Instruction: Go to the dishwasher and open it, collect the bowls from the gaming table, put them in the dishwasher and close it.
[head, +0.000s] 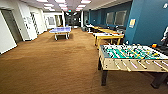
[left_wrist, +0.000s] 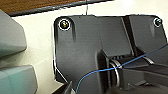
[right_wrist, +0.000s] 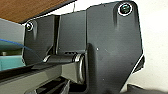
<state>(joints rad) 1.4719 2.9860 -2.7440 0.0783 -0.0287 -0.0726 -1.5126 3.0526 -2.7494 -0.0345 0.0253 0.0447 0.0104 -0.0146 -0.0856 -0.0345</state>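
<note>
Driving through the games room, no dishwasher or bowls in sight.
The table-football table stands close on the right, a yellow-edged desk beyond it, possibly the gaming table; open carpet ahead. Whether either arm's jaws are released or clenched, I cannot tell.

A long narrow table with a yellow edge and yellow legs stands right of centre in the upper half of the head view, beside the blue wall. Its pale top runs away from the camera, the near end facing the brown carpet. It sits just behind the table-football table, further into the room. Whatever lies on its top is too blurred to tell.
</note>
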